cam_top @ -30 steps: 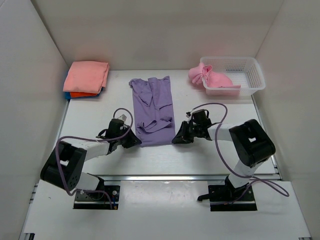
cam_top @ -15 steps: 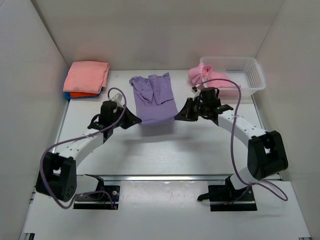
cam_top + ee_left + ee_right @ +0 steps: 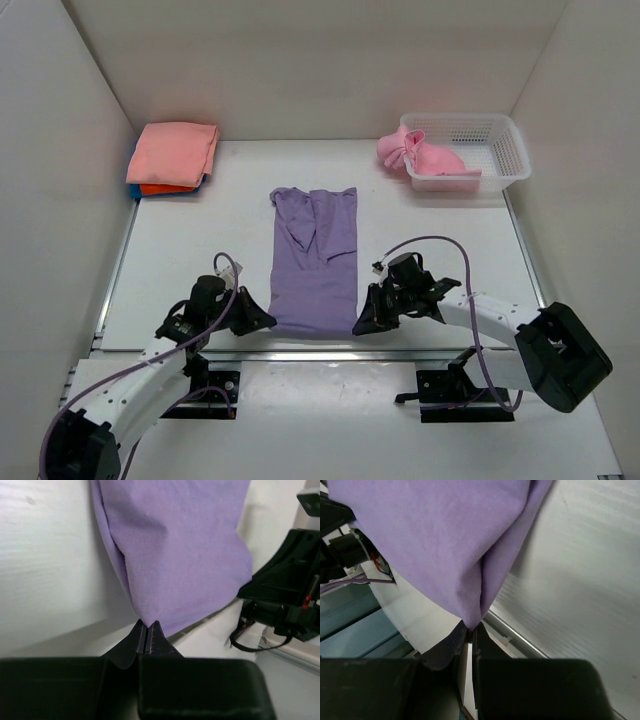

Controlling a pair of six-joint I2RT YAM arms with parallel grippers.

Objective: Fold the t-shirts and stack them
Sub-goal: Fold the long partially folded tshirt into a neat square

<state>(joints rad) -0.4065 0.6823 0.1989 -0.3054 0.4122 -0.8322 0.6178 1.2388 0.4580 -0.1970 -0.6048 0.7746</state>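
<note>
From above, my left gripper (image 3: 266, 322) and right gripper (image 3: 360, 322) each pinched a near corner of the purple t-shirt (image 3: 315, 262), which lay lengthwise mid-table (image 3: 200, 250). Left wrist: jaws clamped tight on cloth. Right wrist: same, hem bunched.

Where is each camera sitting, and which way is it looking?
Top external: sits high behind the arms, looks down on the table, the purple t-shirt and the white basket; both arms show.
Left wrist: rides the left arm, looks along the left gripper, jaws shut on the shirt's near corner.
Right wrist: rides the right arm, looks along the right gripper, jaws shut on the other near corner.
Shared: all three see the purple t-shirt and the table.
</note>
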